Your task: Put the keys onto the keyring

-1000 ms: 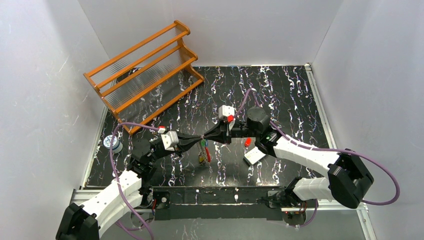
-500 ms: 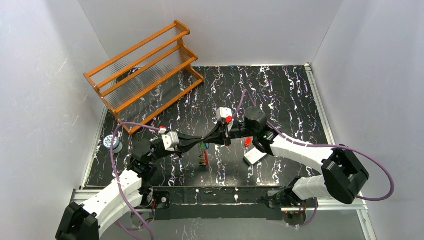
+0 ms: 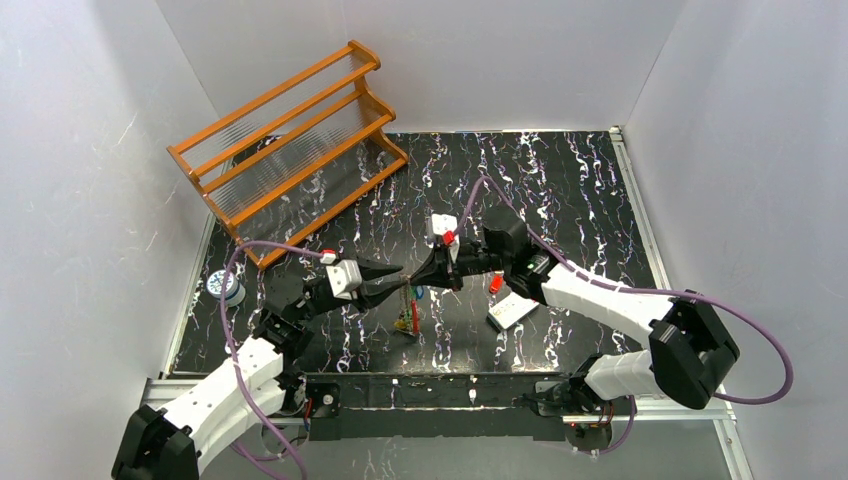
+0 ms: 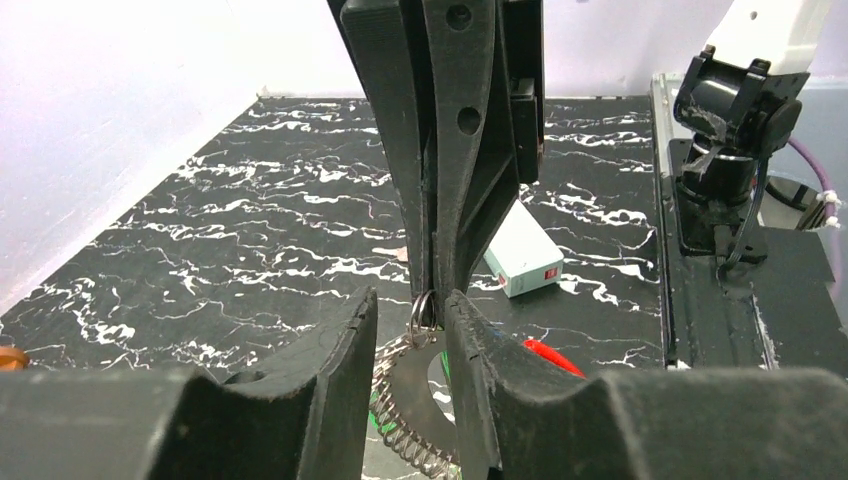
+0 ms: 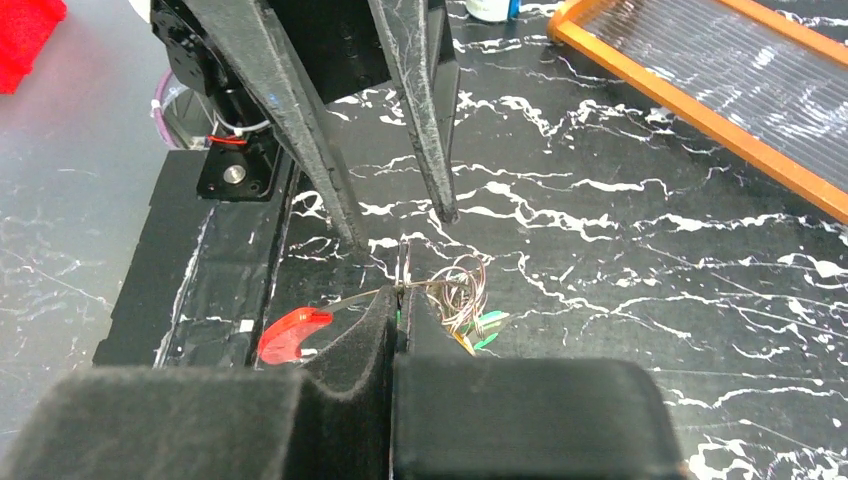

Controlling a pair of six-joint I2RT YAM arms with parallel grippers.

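My right gripper [image 3: 418, 280] is shut on the thin silver keyring [image 5: 403, 268] and holds it above the table. Wire loops [image 5: 462, 292] and green keys [image 5: 487, 325] hang beside its fingers, and a red piece [image 5: 293, 333] shows to the left. My left gripper [image 3: 398, 277] is open and faces the right one tip to tip. In the left wrist view a small ring [image 4: 423, 310] sits between its spread fingers [image 4: 345, 340], untouched, with a coil spring [image 4: 400, 430] below. The key bunch [image 3: 408, 312] dangles under both grippers. Another red key [image 3: 495, 284] lies on the table.
A white card with a red dot [image 3: 510, 312] lies right of the grippers, and shows in the left wrist view [image 4: 522, 258]. An orange wooden rack [image 3: 290, 140] stands at the back left. A small blue-white roll [image 3: 226, 287] sits at the left edge.
My left gripper has let go of the bunch, jaws open. My right gripper has moved down a little, still holding the ring with the bunch hanging.
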